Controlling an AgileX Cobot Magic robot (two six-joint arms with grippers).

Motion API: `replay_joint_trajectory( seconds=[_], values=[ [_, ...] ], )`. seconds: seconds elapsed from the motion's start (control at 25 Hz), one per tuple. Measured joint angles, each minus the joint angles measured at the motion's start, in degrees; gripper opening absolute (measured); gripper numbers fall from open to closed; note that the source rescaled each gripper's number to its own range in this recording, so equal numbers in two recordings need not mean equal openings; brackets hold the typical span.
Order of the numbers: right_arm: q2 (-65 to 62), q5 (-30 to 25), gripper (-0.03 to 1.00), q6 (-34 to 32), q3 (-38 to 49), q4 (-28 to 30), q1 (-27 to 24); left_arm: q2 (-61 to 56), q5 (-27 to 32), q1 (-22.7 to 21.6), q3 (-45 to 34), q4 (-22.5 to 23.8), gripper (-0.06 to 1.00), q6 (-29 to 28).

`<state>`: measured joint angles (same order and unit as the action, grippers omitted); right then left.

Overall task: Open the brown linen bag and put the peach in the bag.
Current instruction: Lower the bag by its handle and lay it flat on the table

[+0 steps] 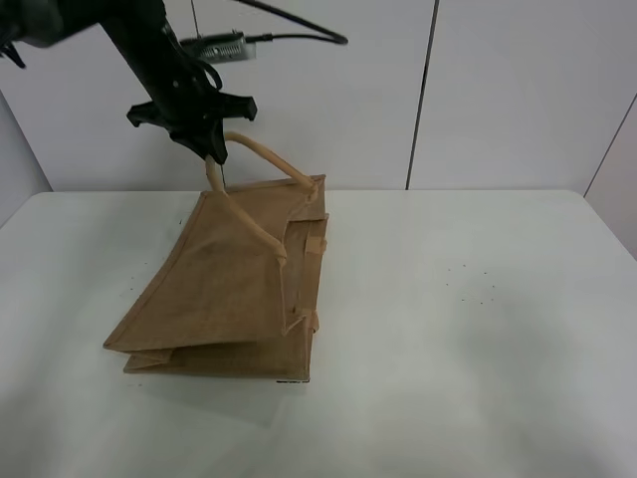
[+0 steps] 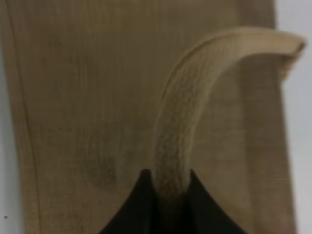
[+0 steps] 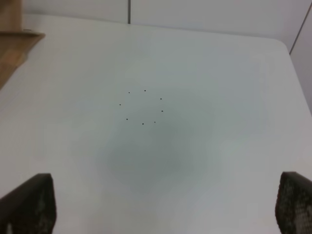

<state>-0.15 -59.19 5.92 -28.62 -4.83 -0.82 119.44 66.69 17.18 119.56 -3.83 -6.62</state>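
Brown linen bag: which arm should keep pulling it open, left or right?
Left. The left gripper is shut on a handle of the brown linen bag, lifting that side. The right gripper is open over bare table, holding nothing.

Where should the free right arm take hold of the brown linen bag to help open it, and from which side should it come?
Probably the free edge of the brown linen bag at its mouth. The left gripper already pinches a handle from above, so the right gripper, its jaws wide open over the bare table, could come from the right of the high view and close across that edge.
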Motion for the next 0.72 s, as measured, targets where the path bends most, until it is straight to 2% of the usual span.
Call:
replay_joint_trajectory(
  seconds=[0.16,0.4,0.48,0.52,0.64,0.68,0.72],
  values=[
    [0.0,0.0,1.0,0.0,0.0,0.0,0.0,5.7,-0.4,0.0,0.0,-1.7,0.0,0.1],
    [0.0,0.0,1.0,0.0,0.0,0.0,0.0,10.8,-1.1,0.0,0.0,-5.0,0.0,3.6],
    [0.0,0.0,1.0,0.0,0.0,0.0,0.0,10.9,-1.5,0.0,0.0,-5.4,0.04,4.6],
    [0.0,0.0,1.0,0.0,0.0,0.0,0.0,10.9,-1.8,0.0,0.0,-5.6,0.11,4.9],
    [0.0,0.0,1.0,0.0,0.0,0.0,0.0,10.9,-2.2,0.0,0.3,-5.8,0.51,5.3],
    [0.0,0.0,1.0,0.0,0.0,0.0,0.0,10.9,-2.2,0.0,0.4,-5.8,0.79,5.4],
    [0.0,0.0,1.0,0.0,0.0,0.0,0.0,10.9,-2.3,0.0,0.4,-5.8,0.87,5.4]
  ],
)
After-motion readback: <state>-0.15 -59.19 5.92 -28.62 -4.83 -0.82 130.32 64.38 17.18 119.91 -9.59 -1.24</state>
